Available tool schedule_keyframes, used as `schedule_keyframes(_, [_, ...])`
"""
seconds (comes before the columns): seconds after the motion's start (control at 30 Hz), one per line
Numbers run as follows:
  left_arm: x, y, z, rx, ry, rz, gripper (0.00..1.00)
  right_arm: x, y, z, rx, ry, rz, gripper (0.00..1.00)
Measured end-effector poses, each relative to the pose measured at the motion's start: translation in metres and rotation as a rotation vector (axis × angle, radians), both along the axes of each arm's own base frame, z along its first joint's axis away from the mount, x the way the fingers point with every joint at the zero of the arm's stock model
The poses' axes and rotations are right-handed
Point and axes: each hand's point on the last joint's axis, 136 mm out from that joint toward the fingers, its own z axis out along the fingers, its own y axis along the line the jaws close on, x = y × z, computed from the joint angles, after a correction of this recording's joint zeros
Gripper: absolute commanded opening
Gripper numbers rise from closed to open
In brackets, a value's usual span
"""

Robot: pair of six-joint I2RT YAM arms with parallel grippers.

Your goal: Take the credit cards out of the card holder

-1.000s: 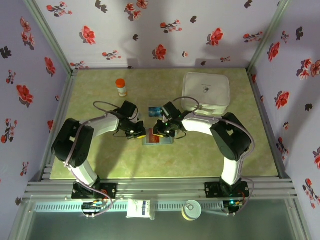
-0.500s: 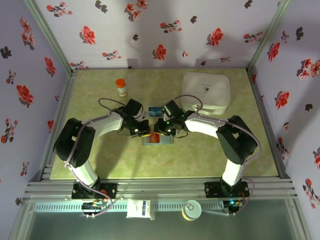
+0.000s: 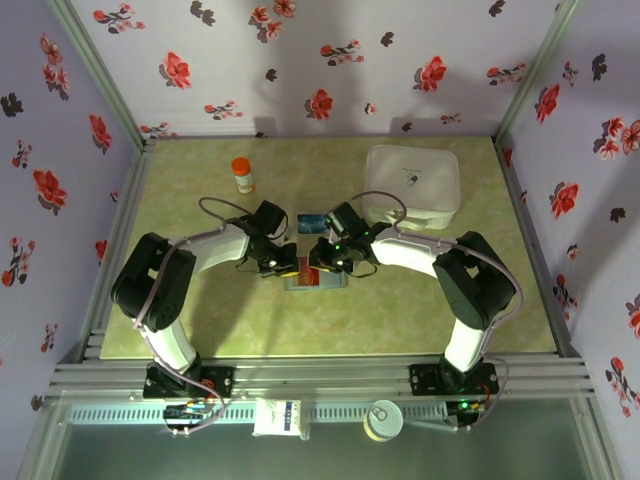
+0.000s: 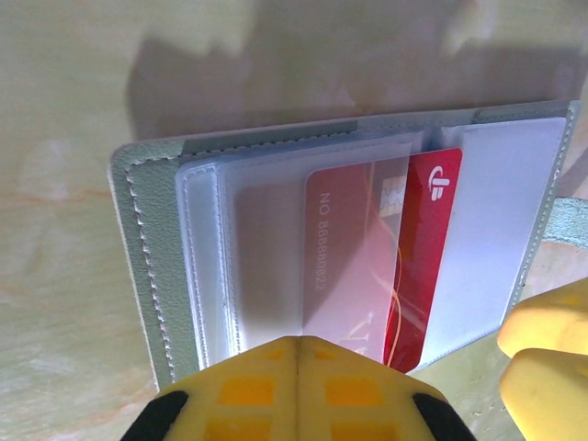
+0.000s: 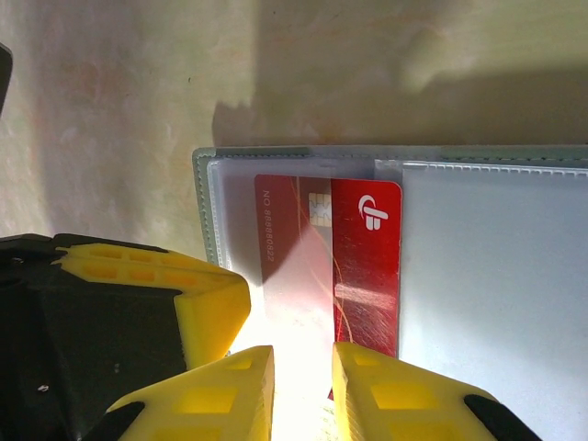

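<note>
My left claw (image 4: 297, 349) has its two yellow fingers pressed together. The tips sit at the near long edge of the card holder (image 4: 147, 239). I cannot tell whether they have caught a bit of the clear sleeve. My right claw (image 5: 303, 367) stands just beside it with its fingers slightly spread and a narrow gap between them. They are poised at the near end of the red card (image 5: 367, 266). I cannot tell whether they touch it.

The red card lies inside the open holder. About half of it is under a frosted plastic pocket, and the other half, with the white logo, is bare. The holder lies flat and opened out, sleeves up, around the middle of the table (image 3: 200, 320), between the two claws.

A blue card (image 3: 311, 222) lies flat on the table just past the holder, toward the far edge and clear of it. A small bottle (image 3: 242, 176) with an orange cap stands upright toward the far left corner. A white box (image 3: 412, 185) with a lid sits by the far right corner, well apart from the holder.
</note>
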Motion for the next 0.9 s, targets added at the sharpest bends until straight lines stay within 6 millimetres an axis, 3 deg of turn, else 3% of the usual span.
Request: schedule_keyframes(0.9, [-0.002,0.0,-0.004,0.006,0.01,-0.002,0.0,-0.003,-0.007,-0.034,-0.025,0.046,-0.013,0.23])
